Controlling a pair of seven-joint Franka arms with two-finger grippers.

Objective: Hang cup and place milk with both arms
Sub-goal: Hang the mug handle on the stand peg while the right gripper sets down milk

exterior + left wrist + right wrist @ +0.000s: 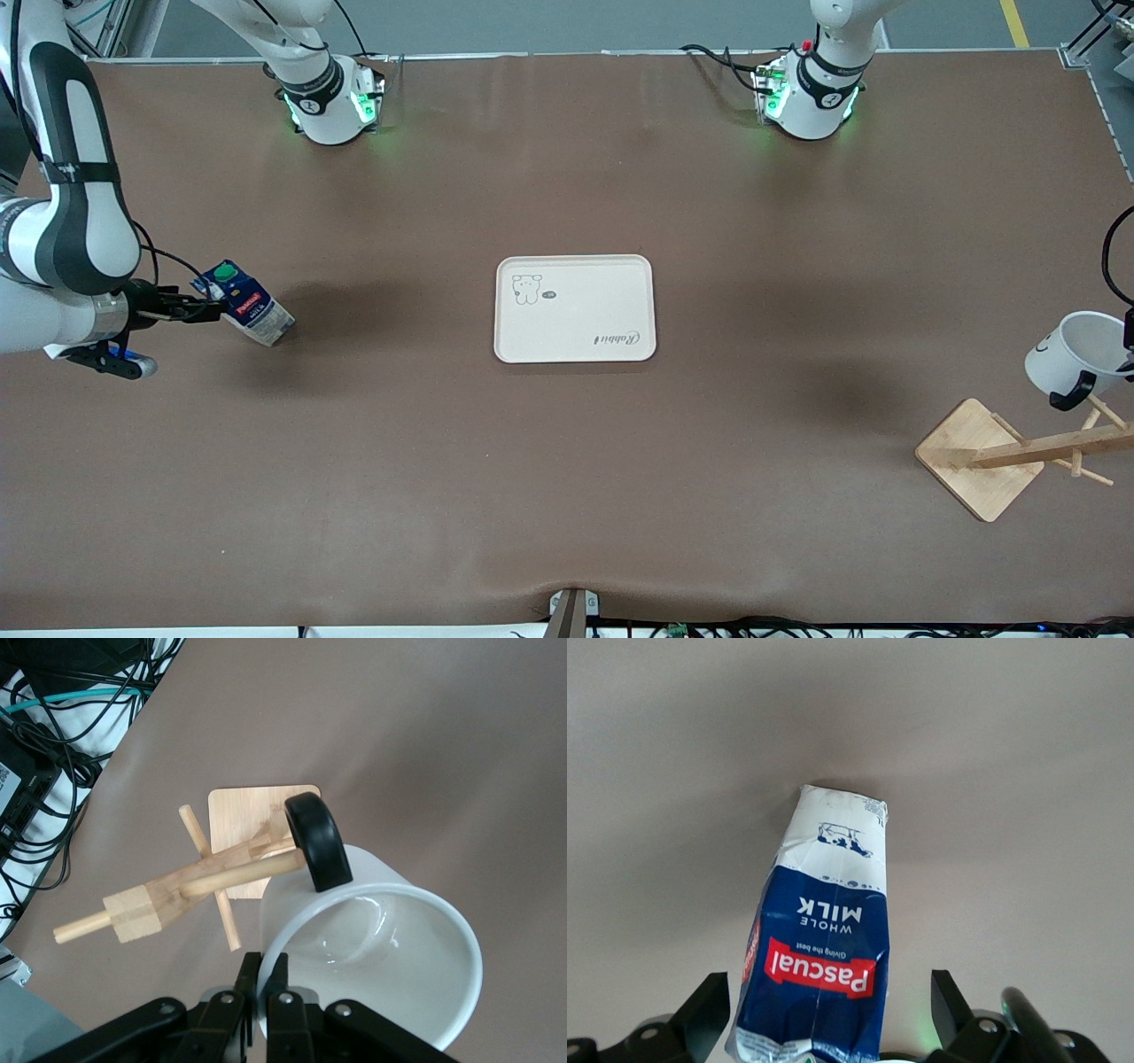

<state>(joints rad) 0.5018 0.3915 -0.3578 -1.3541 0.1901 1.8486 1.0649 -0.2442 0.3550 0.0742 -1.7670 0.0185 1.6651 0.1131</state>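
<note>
The milk (246, 304), a dark-blue carton with a green cap and a red label, sits on the table at the right arm's end, leaning in the front view. My right gripper (197, 307) is at its cap end and open. In the right wrist view its fingers (704, 1014) stand apart from both sides of the milk (824, 939). My left gripper (264, 979) is shut on the rim of the white cup (381, 939). It holds the cup (1072, 353) above the wooden rack (1019, 450), the black handle (317, 842) close to a peg.
A white tray (620, 301) with a small bear drawing lies at the middle of the table. The rack's square bamboo base (974, 461) sits near the left arm's end. Cables (53, 744) hang past the table edge there.
</note>
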